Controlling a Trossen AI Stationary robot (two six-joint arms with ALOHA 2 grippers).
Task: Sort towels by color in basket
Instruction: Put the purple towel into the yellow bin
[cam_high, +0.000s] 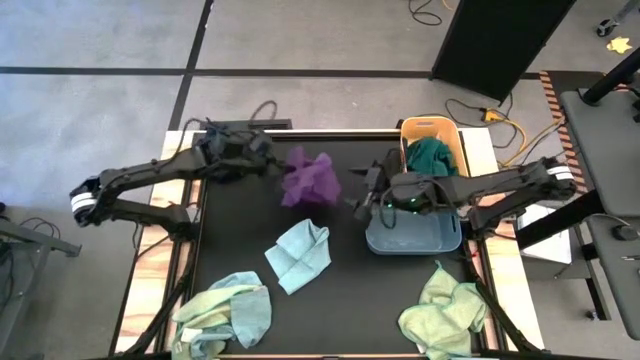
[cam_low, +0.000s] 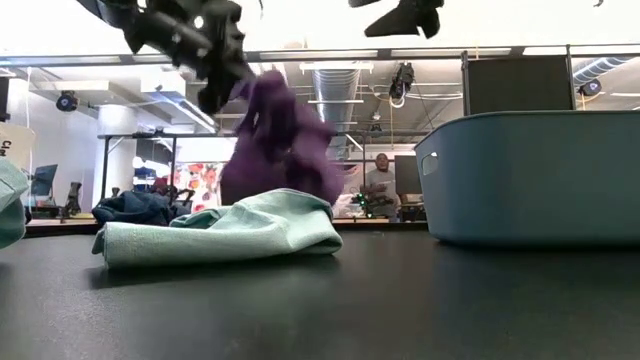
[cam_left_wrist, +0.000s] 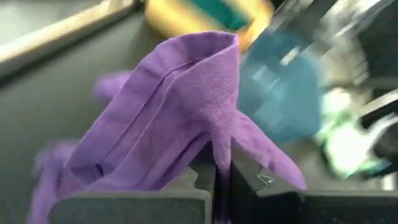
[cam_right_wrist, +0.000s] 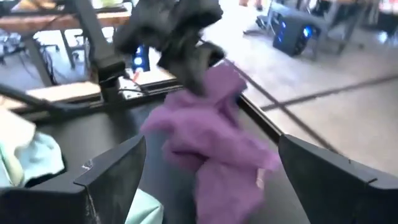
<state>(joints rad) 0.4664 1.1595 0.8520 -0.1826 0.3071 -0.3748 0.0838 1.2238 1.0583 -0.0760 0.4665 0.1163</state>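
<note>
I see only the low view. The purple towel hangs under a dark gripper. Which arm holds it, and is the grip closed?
Observer: The left gripper holds it; in its wrist view the fingers are shut on the purple towel.
Operator: Where is the right gripper?
Observer: The right gripper is open beside the blue bin, facing the towel.
Operator: Is there another bin?
Observer: Yes, a yellow bin behind the blue one, with a dark green towel inside.

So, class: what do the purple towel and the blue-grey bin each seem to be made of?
Purple towel: soft woven cloth, matte; fine weave and limp folds show, pinched in the left gripper. Blue-grey bin: probably moulded plastic, smooth rigid walls, rolled rim.
</note>
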